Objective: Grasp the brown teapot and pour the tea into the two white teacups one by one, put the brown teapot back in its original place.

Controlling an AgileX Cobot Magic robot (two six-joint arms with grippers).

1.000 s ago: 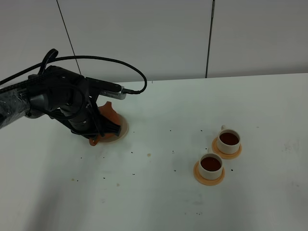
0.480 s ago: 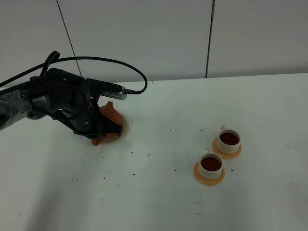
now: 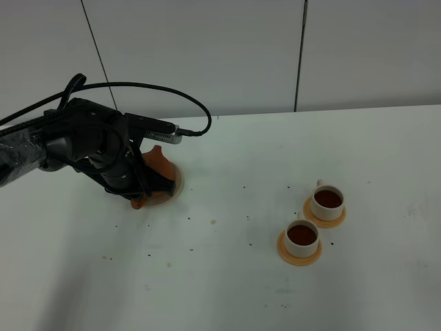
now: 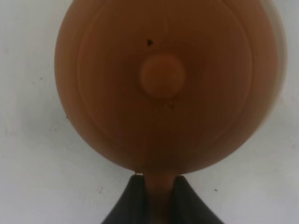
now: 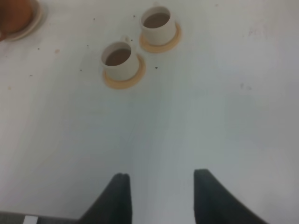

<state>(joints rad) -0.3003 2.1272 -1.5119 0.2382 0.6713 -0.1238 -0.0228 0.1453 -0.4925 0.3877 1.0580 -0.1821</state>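
Observation:
The brown teapot [image 3: 160,164] sits on the cream saucer [image 3: 177,183] at the left of the table, mostly hidden by my left arm. In the left wrist view the teapot [image 4: 163,88] fills the frame from above, and the saucer's rim [image 4: 281,70] shows beside it. My left gripper [image 4: 159,205] is shut on the teapot's straight side handle; it also shows in the high view [image 3: 141,197]. Two white teacups [image 3: 326,201] [image 3: 302,236] hold dark tea on orange coasters at the right. My right gripper [image 5: 161,196] is open and empty, well short of the cups [image 5: 118,59] [image 5: 157,23].
Small dark specks and a brownish spot [image 3: 213,222] lie scattered on the white table [image 3: 227,276]. A black cable [image 3: 172,89] loops over my left arm. The wall stands behind the table's far edge.
My left arm with the teapot has shifted very slightly, settling over the saucer. The cups have not moved.

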